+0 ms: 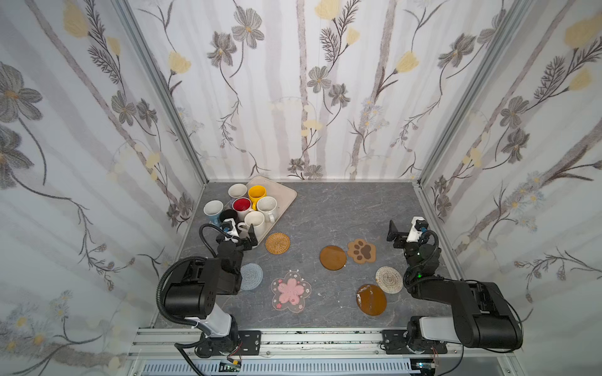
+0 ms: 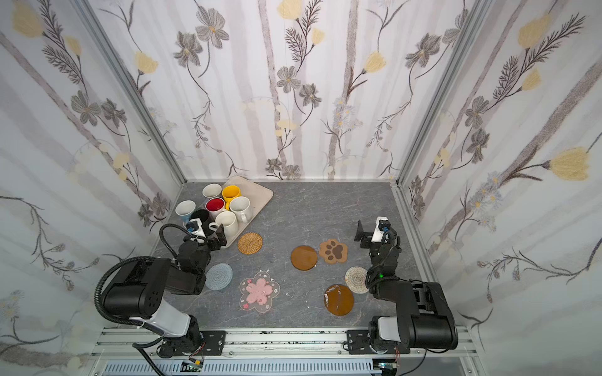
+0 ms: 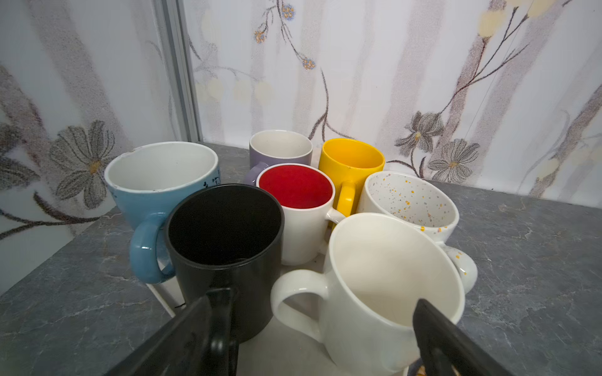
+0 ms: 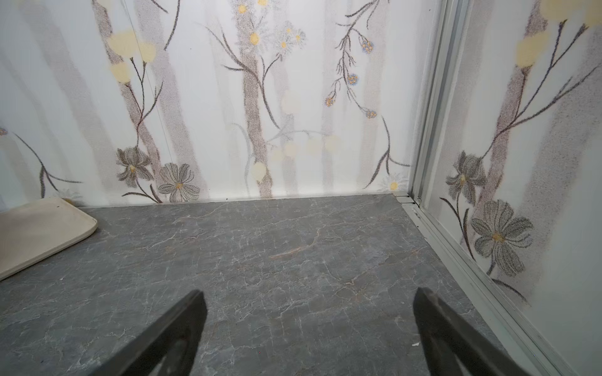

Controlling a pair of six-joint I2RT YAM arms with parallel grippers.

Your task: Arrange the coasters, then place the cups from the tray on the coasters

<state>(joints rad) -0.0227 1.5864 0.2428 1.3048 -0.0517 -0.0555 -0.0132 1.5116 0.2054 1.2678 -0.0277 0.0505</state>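
Note:
Several cups crowd the near left end of the beige tray (image 1: 284, 192): lavender (image 3: 280, 148), yellow (image 3: 350, 162), red-inside white (image 3: 294, 187), speckled (image 3: 407, 201), black (image 3: 224, 224), cream (image 3: 384, 267). The light blue cup (image 3: 156, 175) stands at the tray's left edge. My left gripper (image 3: 322, 301) is open and low in front of the cream and black cups, holding nothing. Coasters lie loose on the table: rattan (image 1: 277, 243), grey-blue (image 1: 251, 276), pink blossom (image 1: 291, 291), brown rounds (image 1: 332, 257) (image 1: 371, 299), paw (image 1: 361, 251), beige woven (image 1: 388, 279). My right gripper (image 4: 309, 299) is open over bare table.
The grey marble table (image 1: 342, 211) is closed in by flowered walls at the back and both sides, with aluminium posts (image 1: 195, 156) in the corners. A metal rail (image 1: 319, 338) carrying both arm bases runs along the front edge. The right arm partly covers the beige woven coaster.

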